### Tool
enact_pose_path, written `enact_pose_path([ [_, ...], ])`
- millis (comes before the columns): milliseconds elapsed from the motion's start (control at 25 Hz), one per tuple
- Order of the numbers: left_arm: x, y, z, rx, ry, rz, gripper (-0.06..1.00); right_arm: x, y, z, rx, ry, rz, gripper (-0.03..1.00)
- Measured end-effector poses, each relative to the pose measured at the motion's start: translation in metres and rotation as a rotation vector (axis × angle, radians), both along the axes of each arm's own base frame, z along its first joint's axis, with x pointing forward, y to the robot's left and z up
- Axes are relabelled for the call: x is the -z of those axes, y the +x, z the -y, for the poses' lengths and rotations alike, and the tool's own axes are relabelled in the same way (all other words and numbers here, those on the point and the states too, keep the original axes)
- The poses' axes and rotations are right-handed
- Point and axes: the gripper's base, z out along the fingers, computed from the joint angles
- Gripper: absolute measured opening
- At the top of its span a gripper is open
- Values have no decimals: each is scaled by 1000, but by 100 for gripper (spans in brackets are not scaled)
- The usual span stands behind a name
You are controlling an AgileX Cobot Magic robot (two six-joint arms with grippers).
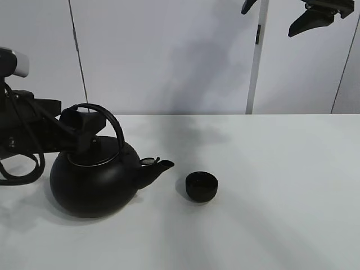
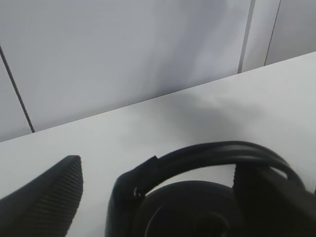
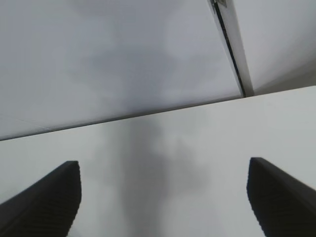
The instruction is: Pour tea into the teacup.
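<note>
The big black kettle (image 1: 93,183) stands on the white table (image 1: 270,225) at the left, spout toward the teacup (image 1: 201,186), a small black bowl-shaped cup just right of the spout. My left gripper (image 1: 84,121) is at the kettle's arched handle (image 1: 112,121). In the left wrist view the handle (image 2: 222,150) runs between the two fingers of the left gripper (image 2: 160,168). The jaws stand apart, and one ribbed finger (image 2: 47,200) is well clear of the handle. My right gripper (image 1: 275,17) hangs high at the back right. It is open (image 3: 163,163), with nothing between its fingers.
A white wall with panel seams (image 1: 256,56) rises directly behind the table. The left arm and its cables (image 1: 22,146) lie at the table's left edge. Bare white tabletop stretches right of the cup and along the front.
</note>
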Motion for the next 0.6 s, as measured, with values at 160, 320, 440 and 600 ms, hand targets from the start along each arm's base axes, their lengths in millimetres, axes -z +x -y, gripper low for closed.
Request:
enact_pose_path([
  [160, 1, -1, 1, 17, 6, -2, 62, 0, 0, 0, 0, 0, 0, 63],
  [320, 2, -5, 0, 24, 5, -7, 63, 0, 0, 0, 0, 0, 0, 63],
  [440, 4, -11, -2, 32, 9, -20, 63, 0, 0, 0, 0, 0, 0, 63],
  [600, 5, -16, -4, 33, 10, -30, 65, 0, 0, 0, 0, 0, 0, 63],
])
